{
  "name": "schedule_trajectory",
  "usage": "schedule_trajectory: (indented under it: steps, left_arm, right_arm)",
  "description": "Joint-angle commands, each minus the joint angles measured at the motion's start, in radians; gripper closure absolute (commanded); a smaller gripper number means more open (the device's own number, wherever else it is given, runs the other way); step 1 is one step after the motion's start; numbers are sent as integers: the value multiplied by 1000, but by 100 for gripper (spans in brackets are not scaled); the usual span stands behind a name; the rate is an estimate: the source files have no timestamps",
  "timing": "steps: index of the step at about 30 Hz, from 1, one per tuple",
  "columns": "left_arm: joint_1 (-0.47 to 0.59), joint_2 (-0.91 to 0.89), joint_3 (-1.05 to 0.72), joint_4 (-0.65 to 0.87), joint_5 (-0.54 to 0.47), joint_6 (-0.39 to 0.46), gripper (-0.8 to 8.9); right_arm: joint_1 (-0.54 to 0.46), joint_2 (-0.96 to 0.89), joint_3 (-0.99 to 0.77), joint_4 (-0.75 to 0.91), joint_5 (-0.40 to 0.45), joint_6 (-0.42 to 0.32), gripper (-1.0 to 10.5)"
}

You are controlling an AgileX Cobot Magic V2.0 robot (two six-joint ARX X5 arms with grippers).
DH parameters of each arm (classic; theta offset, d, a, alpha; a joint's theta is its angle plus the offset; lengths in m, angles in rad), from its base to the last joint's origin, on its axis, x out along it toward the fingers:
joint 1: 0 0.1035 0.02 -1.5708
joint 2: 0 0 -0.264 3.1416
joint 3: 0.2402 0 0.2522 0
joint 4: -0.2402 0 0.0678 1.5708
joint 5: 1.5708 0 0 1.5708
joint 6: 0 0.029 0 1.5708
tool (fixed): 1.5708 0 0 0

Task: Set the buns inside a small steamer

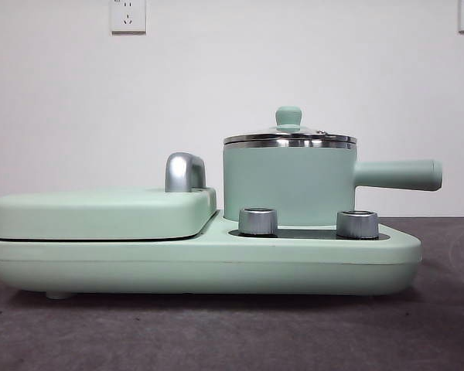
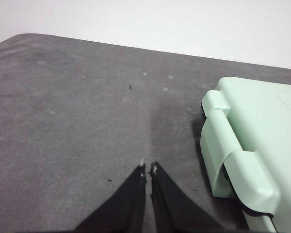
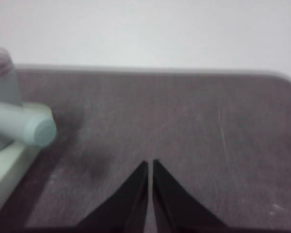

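Two claws are closed and empty: left gripper hangs beside the griddle, right gripper near the small steamer handle, on the move. Its lid is on; no buns show.

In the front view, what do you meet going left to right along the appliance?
Flat griddle lid → chrome handle → left dial → small steamer with its lid knob → right dial → steamer's side handle.
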Motion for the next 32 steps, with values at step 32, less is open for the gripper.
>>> schedule_trajectory:
  steps: [32]
  left_arm:
    - [2,-2,-18,-5,4,10,793]
  right_arm:
    - [21,-5,-4,-70,42,-21,932]
